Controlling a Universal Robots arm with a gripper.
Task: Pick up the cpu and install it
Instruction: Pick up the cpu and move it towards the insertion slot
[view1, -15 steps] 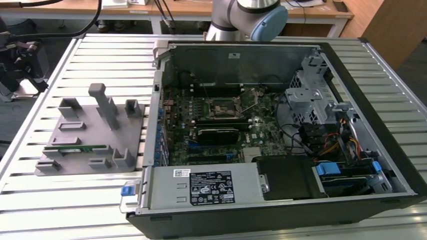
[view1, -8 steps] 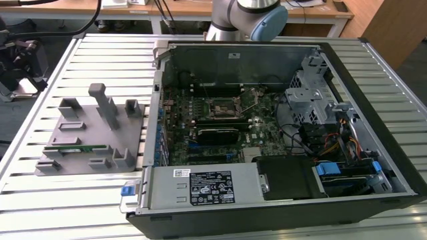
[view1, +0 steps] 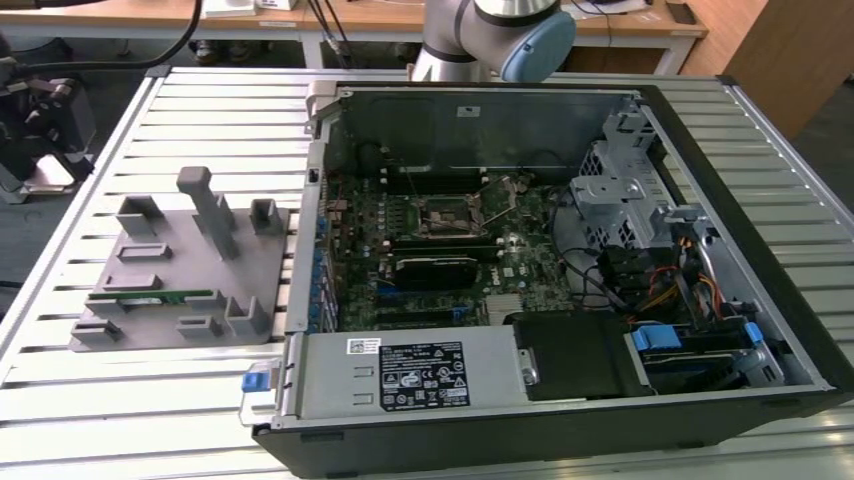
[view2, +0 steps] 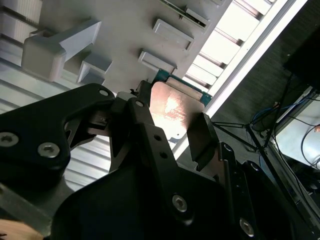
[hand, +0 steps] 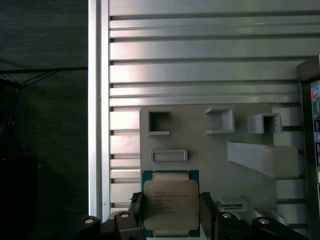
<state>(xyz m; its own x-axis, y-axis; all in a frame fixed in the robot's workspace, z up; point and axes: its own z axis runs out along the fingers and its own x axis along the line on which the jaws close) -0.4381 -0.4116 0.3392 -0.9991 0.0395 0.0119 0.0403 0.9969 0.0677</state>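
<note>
Since both fingers (hand: 136, 207) press against opposite edges of the cpu (hand: 170, 202), the hand (hand: 171, 197) reads as clenched on it, with the silvery top facing the camera in both wrist views. In the second wrist view the hand (view2: 172, 110) grips the cpu (view2: 172, 107) the same way, one finger on each side and no gap that I can make out. Just beyond the cpu lies the grey parts holder (hand: 210, 155) with its raised pockets and blocks. The cpu looks large against those pockets and overlaps the holder's corner, so I judge it lifted clear of the holder rather than resting in it, though that is not certain. Under the holder runs the slatted metal desk (hand: 200, 65). In the exterior view the holder (view1: 174, 270) sits on the desk (view1: 134, 400) at the exterior view's left of the open computer case (view1: 481, 125), with a green memory stick (view1: 154, 297) lying in it. Inside the case the socket (view1: 447, 215) sits mid-board, well apart from the holder. So the pick-up looks done, while the install is not yet done: the cpu is over the holder, not in the socket
</note>
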